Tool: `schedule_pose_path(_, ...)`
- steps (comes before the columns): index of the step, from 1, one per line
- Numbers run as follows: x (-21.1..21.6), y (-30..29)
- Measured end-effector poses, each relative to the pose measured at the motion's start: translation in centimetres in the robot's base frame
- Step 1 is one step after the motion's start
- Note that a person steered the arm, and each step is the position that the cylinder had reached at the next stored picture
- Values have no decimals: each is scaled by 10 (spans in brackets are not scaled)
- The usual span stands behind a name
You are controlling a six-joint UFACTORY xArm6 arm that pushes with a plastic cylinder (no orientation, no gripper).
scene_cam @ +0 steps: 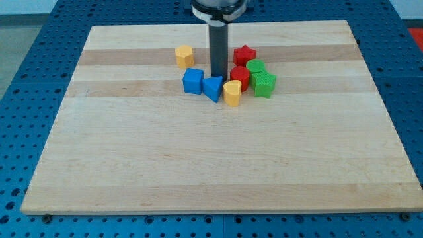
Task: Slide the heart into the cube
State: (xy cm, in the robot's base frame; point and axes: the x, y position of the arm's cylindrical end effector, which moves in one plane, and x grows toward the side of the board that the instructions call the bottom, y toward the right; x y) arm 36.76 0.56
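My tip (217, 77) just above blue triangle (213, 88); yellow heart (232, 93) lower right of it, blue cube (193, 80) left; no gripper fitted, only bare rod

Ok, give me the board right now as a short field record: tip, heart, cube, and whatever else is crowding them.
tip: my tip sits just above the blue triangular block, between the cluster's two sides
heart: yellow heart, right of the blue triangular block, touching or nearly so
cube: blue cube, left of the triangular block
path: triangular block lies between heart and cube
others: yellow hexagonal block, red star, red block, two green blocks
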Motion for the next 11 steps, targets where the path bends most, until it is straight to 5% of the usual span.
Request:
schedule_pose_path(4,41,52)
schedule_pose_path(11,67,-30)
